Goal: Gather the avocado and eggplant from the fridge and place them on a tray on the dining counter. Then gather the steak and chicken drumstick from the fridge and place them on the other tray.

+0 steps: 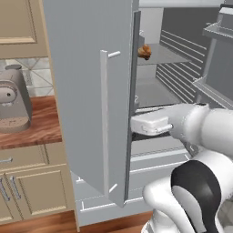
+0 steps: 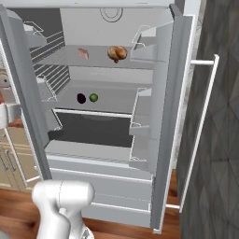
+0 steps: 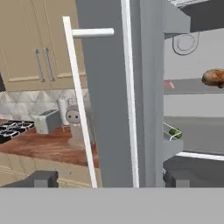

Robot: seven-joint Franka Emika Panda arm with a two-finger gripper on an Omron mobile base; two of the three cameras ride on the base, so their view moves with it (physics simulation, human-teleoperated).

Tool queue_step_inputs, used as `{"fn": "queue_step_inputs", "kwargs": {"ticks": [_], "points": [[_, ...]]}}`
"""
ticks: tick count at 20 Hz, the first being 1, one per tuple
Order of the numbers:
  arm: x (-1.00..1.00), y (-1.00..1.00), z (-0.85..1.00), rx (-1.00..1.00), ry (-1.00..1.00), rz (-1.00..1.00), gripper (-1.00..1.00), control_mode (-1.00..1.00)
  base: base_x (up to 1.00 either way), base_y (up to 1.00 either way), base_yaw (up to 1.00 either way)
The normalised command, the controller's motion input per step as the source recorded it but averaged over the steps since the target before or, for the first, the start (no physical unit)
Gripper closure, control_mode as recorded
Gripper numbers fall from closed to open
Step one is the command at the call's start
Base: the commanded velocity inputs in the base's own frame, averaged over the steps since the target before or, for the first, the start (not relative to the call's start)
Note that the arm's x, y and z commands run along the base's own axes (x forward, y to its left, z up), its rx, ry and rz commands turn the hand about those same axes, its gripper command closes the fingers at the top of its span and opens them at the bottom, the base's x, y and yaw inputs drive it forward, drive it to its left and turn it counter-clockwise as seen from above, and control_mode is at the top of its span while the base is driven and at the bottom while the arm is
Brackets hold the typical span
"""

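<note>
The fridge stands open. On its upper shelf lie the pink steak (image 2: 83,53) and the brown chicken drumstick (image 2: 116,53). One shelf lower sit the dark eggplant (image 2: 81,98) and the green avocado (image 2: 94,97), side by side. My gripper (image 3: 111,179) is open and empty, its fingertips (image 3: 41,178) spread wide, facing the edge of the left fridge door (image 3: 109,109). In the hand view, past that edge, I see the avocado (image 3: 175,132), the drumstick (image 3: 214,77) and a sliver of steak (image 3: 169,85). My white hand (image 1: 152,123) reaches toward the door edge, well short of the shelves.
The left door (image 1: 86,91) with its long handle (image 1: 104,123) swings out between my arm and the wooden counter (image 1: 41,129), where a coffee machine (image 1: 13,98) and a toaster (image 3: 47,120) stand. The right door (image 2: 175,116) is open too, next to a dark wall (image 2: 219,140).
</note>
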Motion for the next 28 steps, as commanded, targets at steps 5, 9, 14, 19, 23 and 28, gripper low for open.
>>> {"fn": "queue_step_inputs", "kwargs": {"ticks": [5,9,14,19,23,28], "points": [[-0.05,-0.96,0.28,0.46,0.34,-0.18,-1.00,-1.00,0.00,0.00,0.00],[0.06,-0.94,0.07,0.45,0.40,-0.06,-1.00,-1.00,0.00,0.00,0.00],[0.07,-0.60,-0.20,0.34,0.24,0.00,-1.00,-1.00,0.00,0.00,0.00],[0.44,-0.04,-0.29,0.15,0.10,0.04,-1.00,-1.00,0.00,0.00,0.00],[0.65,0.08,-0.18,0.11,0.12,0.04,-1.00,-1.00,0.00,0.00,0.00],[0.63,0.18,-0.14,0.08,0.09,0.04,-1.00,-1.00,0.00,0.00,0.00]]}}
